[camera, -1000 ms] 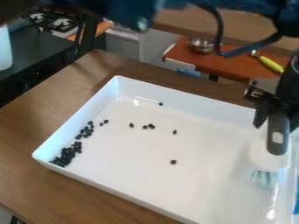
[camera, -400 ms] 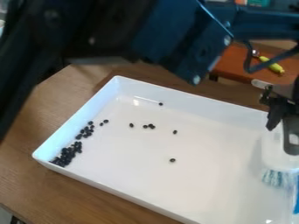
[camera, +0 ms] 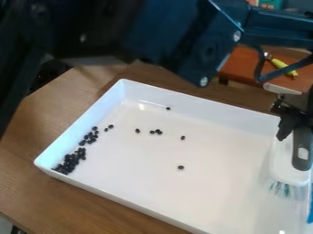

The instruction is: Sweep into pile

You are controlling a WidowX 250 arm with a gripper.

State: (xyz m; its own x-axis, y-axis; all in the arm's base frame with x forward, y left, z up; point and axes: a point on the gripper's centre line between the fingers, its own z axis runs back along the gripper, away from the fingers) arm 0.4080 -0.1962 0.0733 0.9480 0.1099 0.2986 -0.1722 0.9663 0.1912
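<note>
The black gripper (camera: pixel 291 122) is at the right edge of the view, over the right part of the white tray (camera: pixel 202 96), shut on the brush (camera: pixel 285 167). The brush has a grey-and-white body, and its pale blue-white bristles point down at the tray floor. Small dark beans lie in the tray. A dense cluster of beans (camera: pixel 70 161) sits in the left corner, with a looser group (camera: pixel 90 137) just above it. Several scattered beans (camera: pixel 156 132) lie across the middle, one near the back wall and a lone bean (camera: pixel 181 167) nearer the centre.
The tray stands on a brown wooden table (camera: pixel 36 183). Behind, at the upper right, a yellow-green handled utensil (camera: pixel 284 67) lies on a reddish-brown surface. A blue object (camera: pixel 310 205) shows at the right edge. Dark arm links cross the top.
Compared with a second ago, the gripper and brush are farther right, and the arm links now cover much of the top left. Since the middle frame, the brush has shifted slightly left.
</note>
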